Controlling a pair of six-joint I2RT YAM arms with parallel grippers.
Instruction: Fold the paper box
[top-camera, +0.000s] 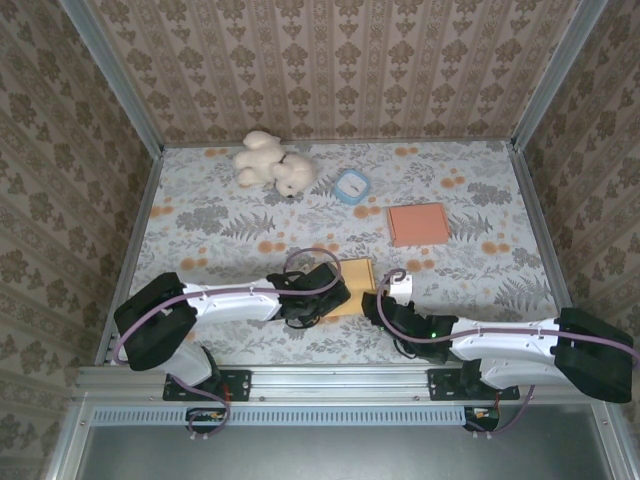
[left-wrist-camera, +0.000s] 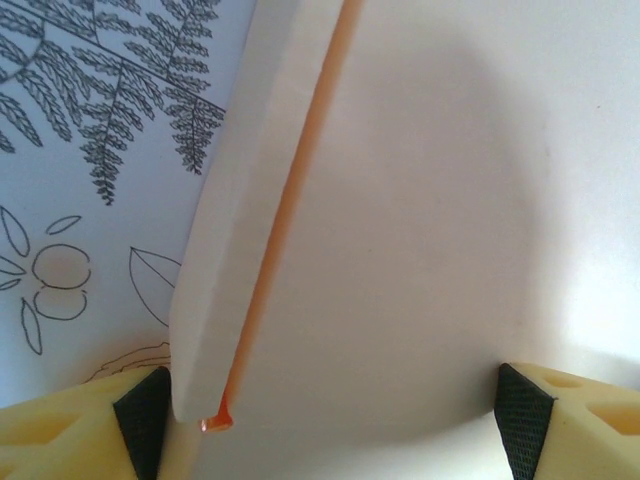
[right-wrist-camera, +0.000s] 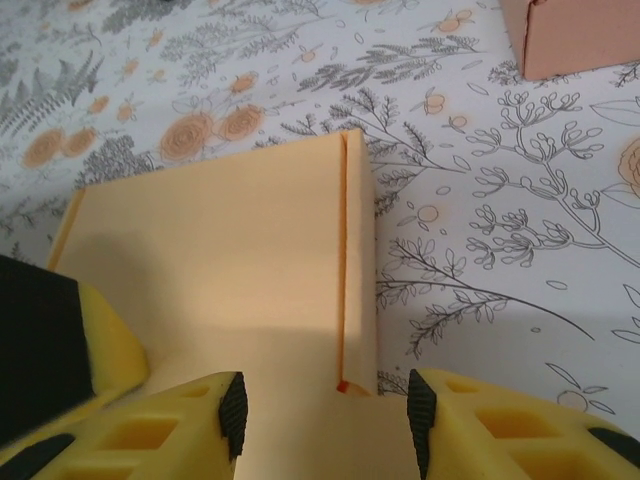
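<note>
The paper box (top-camera: 354, 277) is a flat pale-orange piece lying on the table between both arms. My left gripper (top-camera: 322, 297) is at its left side. In the left wrist view the box panel (left-wrist-camera: 420, 220) spans the gap between the wide-apart pads (left-wrist-camera: 142, 425), with a narrow raised flap (left-wrist-camera: 230, 200) along its left edge. My right gripper (top-camera: 384, 303) is at the box's near right corner. Its jaws (right-wrist-camera: 326, 420) stand open over the box (right-wrist-camera: 220, 250), straddling the folded side strip (right-wrist-camera: 358, 260) without touching it. A left finger (right-wrist-camera: 50, 340) rests on the box's left part.
A folded salmon box (top-camera: 418, 224) lies at the back right and shows at the corner of the right wrist view (right-wrist-camera: 575, 35). A white plush toy (top-camera: 272, 165) and a small blue-rimmed container (top-camera: 352, 186) sit at the back. Patterned walls enclose the floral table (top-camera: 220, 220).
</note>
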